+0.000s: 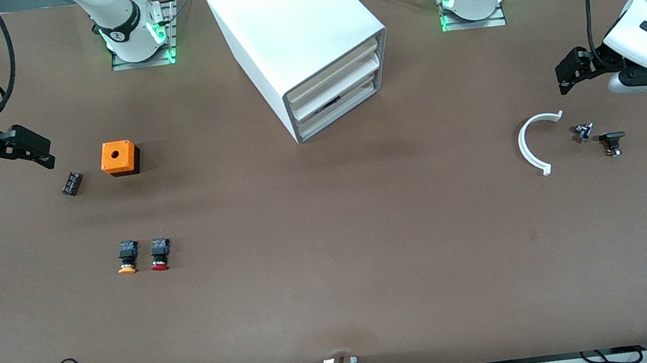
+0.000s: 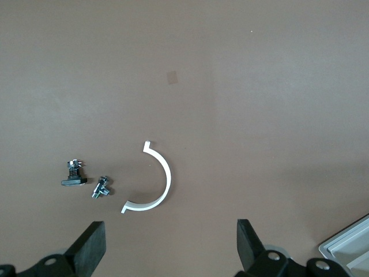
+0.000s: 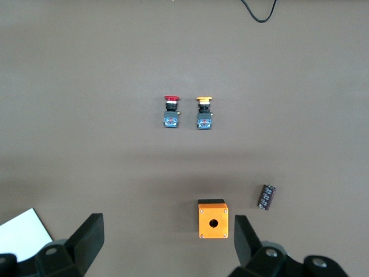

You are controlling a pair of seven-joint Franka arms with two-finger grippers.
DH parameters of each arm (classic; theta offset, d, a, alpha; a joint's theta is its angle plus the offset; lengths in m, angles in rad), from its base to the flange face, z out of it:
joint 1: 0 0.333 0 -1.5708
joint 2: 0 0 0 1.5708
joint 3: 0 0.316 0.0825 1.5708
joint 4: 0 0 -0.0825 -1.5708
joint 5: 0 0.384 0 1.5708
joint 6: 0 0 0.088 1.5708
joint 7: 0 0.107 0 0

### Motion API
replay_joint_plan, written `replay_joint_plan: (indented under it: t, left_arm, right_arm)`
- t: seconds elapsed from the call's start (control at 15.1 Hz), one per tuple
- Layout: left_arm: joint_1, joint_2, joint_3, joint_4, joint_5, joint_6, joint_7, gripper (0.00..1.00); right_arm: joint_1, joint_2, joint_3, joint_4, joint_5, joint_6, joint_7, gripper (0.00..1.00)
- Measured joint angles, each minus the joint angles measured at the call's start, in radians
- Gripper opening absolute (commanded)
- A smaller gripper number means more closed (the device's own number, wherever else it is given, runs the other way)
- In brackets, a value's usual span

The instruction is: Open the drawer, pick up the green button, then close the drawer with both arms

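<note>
The white cabinet stands at the table's middle, near the robots' bases. Its lowest drawer is pushed in, like the two above it. The green-capped button is hidden. My left gripper is open and empty, up in the air at the left arm's end of the table, over bare table beside a white arc; the left wrist view shows its wide-apart fingers. My right gripper is open and empty at the right arm's end, beside an orange box; its fingers stand wide apart.
An orange-capped button and a red-capped button stand side by side nearer the front camera than the orange box. A black capacitor lies beside the box. Two small metal parts lie next to the white arc.
</note>
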Motion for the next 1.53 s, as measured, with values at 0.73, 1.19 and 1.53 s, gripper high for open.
replay_joint_plan:
  t: [0.73,1.19,1.53]
  left_arm:
    - [0.0,0.0,0.0,0.0,0.0,-0.002,0.0,1.0]
    - [0.0,0.0,0.0,0.0,0.0,-0.025,0.0,1.0]
    - [-0.001,0.005,-0.001,-0.001,-0.115,-0.182,0.002,1.0]
  right_arm:
    - [-0.001,0.001,-0.002,0.0,0.0,-0.001,0.001,1.0]
    - [-0.001,0.008,-0.002,-0.006,0.0,-0.038,0.004,1.0]
    - [0.004,0.047,0.002,-0.017,0.0,-0.041,0.005,1.0]
